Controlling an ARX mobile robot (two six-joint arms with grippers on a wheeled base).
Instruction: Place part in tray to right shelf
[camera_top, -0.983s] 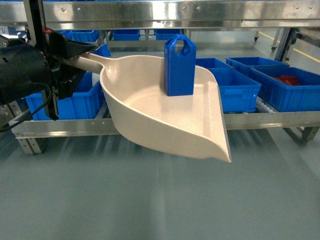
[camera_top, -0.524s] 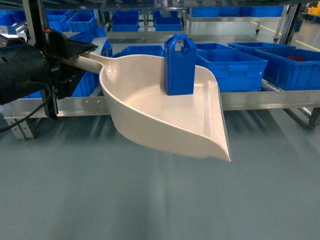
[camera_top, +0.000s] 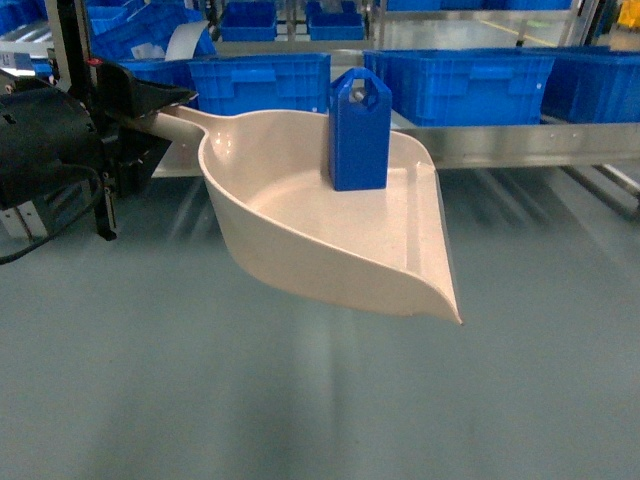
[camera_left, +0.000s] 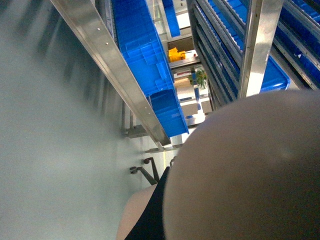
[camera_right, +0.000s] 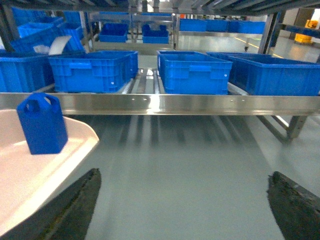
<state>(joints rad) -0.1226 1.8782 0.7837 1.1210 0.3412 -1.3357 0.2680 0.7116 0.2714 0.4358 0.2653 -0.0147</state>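
Shelf (camera_top: 520, 145) has climbed in view; left claw (camera_top: 140, 110) seemingly still pinches tray (camera_top: 300, 220), part (camera_top: 360, 130) upright; right claw (camera_right: 185, 200) spread.

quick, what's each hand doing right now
left hand: closed on the cream plastic scoop tray's handle
right hand: open, holding nothing

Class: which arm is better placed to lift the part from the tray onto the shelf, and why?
Right. Its tool is open and empty, with the upright part just beside it and the shelf ahead. The left tool is occupied holding the tray by its handle.
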